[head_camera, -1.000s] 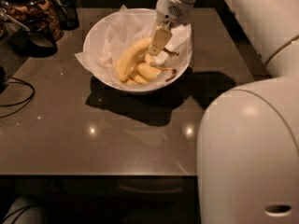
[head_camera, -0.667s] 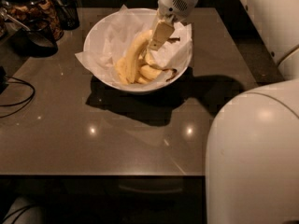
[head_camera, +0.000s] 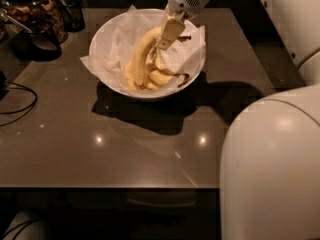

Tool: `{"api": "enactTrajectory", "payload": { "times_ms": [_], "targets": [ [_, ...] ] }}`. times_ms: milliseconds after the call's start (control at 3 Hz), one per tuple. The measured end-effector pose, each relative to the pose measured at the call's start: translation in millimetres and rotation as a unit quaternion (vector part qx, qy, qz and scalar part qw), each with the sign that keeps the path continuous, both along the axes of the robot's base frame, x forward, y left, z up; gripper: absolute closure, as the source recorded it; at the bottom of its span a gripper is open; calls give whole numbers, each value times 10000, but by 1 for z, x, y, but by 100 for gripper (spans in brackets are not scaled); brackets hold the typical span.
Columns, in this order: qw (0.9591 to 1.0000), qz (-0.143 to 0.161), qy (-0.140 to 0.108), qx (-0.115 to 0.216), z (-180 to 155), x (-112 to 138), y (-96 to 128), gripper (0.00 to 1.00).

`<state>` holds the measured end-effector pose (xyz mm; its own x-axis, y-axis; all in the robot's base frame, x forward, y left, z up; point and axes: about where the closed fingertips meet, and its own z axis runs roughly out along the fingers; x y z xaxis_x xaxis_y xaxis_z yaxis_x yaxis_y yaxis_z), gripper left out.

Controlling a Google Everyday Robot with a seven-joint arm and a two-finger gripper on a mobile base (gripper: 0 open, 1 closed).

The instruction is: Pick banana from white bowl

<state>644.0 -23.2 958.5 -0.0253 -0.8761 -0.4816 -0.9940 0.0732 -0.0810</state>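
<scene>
In the one white bowl [head_camera: 107, 81], the pincer [head_camera: 161, 46] clamps the banana [head_camera: 140, 59]; two smaller bananas [head_camera: 161, 77] lie beside.

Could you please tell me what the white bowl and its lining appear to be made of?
The white bowl looks ceramic or plastic: smooth, even rim. Its lining seems paper: crumpled, corners protruding. The end effector is at the banana inside it.

No text, label, brand, number or sign can be read anywhere in the camera view, neither on the dark jars [head_camera: 45, 6] at 10 o'clock, nor on the white bowl [head_camera: 150, 94], nor on the robot's pale casing [head_camera: 270, 174] at 4 o'clock. The gripper [head_camera: 161, 45] reaches into the bowl from 12 o'clock, at the upper end of the banana [head_camera: 140, 54], and it bears no marking that can be read.
</scene>
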Motion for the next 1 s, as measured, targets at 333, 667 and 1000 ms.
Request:
{"api": "enactTrajectory", "payload": {
  "times_ms": [333,667,1000],
  "targets": [
    [9999,-50,-8,165,16,-11,-1,100],
    [9992,-112,-54,386,29,-26,-6,100],
    [9990,-154,-30,425,35,-30,-4,100]
  ]
}}
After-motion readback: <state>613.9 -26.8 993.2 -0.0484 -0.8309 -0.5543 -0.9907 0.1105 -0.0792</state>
